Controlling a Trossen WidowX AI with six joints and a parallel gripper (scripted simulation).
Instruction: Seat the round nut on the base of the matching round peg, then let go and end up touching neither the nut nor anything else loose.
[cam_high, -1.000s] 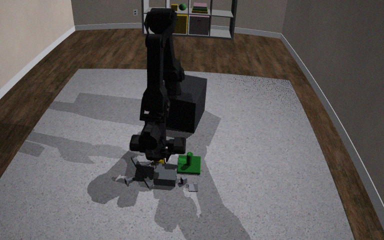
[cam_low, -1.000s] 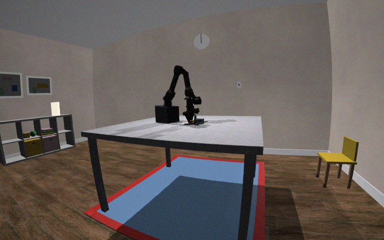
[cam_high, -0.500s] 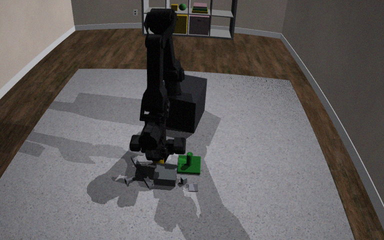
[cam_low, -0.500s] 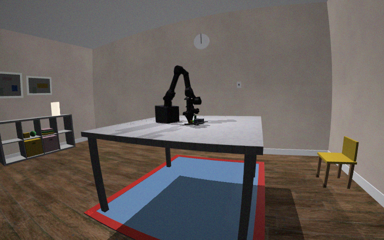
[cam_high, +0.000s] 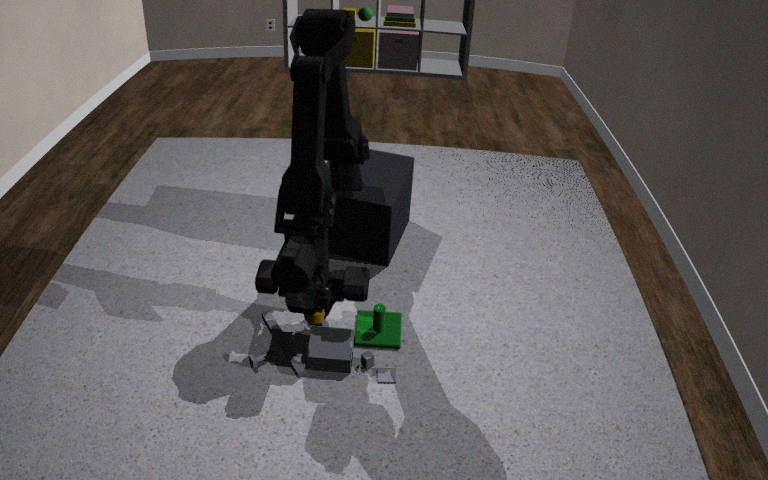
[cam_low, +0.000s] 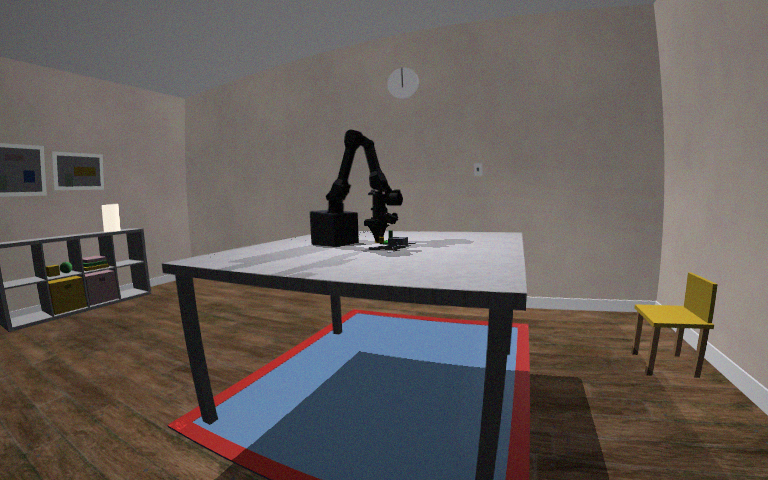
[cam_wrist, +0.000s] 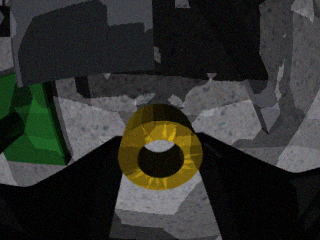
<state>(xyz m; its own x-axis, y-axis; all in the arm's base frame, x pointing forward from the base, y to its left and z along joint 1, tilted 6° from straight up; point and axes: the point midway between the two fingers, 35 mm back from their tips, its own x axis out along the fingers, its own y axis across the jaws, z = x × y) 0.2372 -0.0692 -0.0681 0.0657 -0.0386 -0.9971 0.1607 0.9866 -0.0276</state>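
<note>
The round nut (cam_wrist: 160, 156) is a yellow ring and sits between my two dark fingers in the wrist view. It also shows as a small yellow spot under the gripper in the top view (cam_high: 315, 316). My gripper (cam_high: 314, 312) points straight down at the table and is shut on the nut. The round peg (cam_high: 378, 318) is green and stands upright on a green square base (cam_high: 378, 331), just right of the gripper. An edge of the green base shows at the left of the wrist view (cam_wrist: 30, 123).
A grey block (cam_high: 328, 351) lies just in front of the gripper, with small grey pieces (cam_high: 386, 374) scattered around it. The arm's black base box (cam_high: 373, 208) stands behind. The tabletop (cam_low: 362, 266) is seen whole in the exterior view.
</note>
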